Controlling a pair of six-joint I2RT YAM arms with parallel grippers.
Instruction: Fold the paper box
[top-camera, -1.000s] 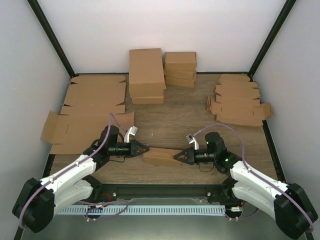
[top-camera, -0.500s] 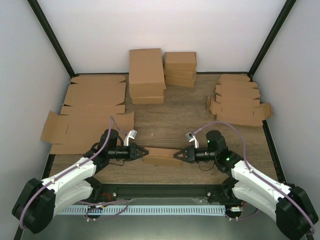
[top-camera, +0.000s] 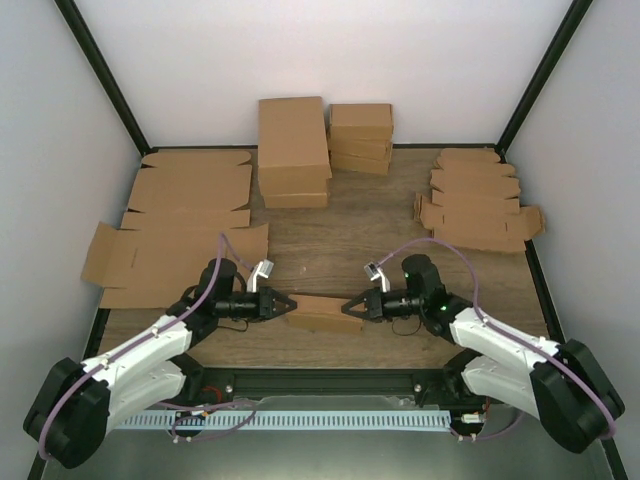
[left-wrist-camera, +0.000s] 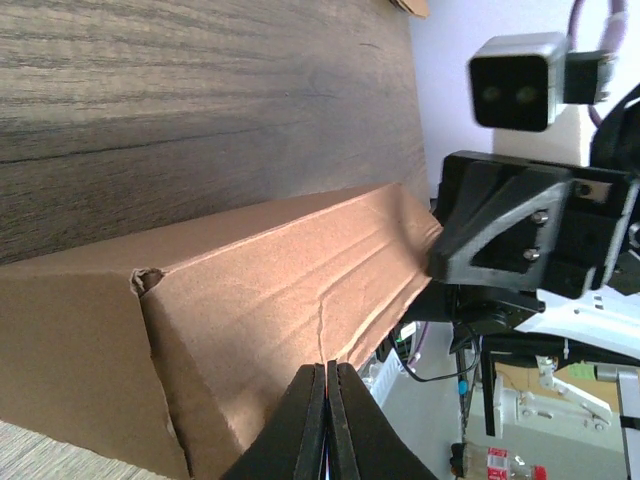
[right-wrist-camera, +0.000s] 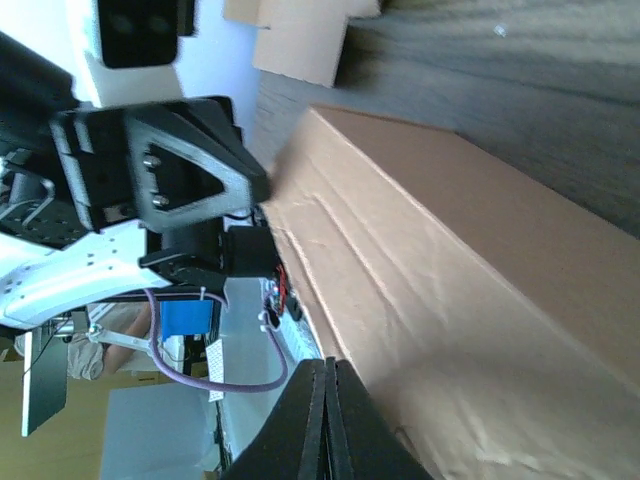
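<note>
The paper box (top-camera: 322, 312) lies near the table's front edge, a small closed oblong of brown cardboard with creases along its top. My left gripper (top-camera: 292, 306) is shut, its tip against the box's left end. My right gripper (top-camera: 350, 308) is shut too, its tip against the right end. In the left wrist view the shut fingertips (left-wrist-camera: 328, 366) sit low against the box's (left-wrist-camera: 270, 290) near face. In the right wrist view the shut fingertips (right-wrist-camera: 328, 362) meet the box's (right-wrist-camera: 450, 280) lower edge. Neither gripper holds anything.
Large flat cardboard sheets (top-camera: 180, 225) lie at the left. Two stacks of folded brown boxes (top-camera: 293, 150) (top-camera: 360, 137) stand at the back. A pile of flat die-cut pieces (top-camera: 475, 205) lies at the back right. The table's front rail (top-camera: 320, 380) runs just in front of the box.
My right gripper has slid left, pressing on the box's right end. My left gripper has barely moved. The box looks squeezed between them.
</note>
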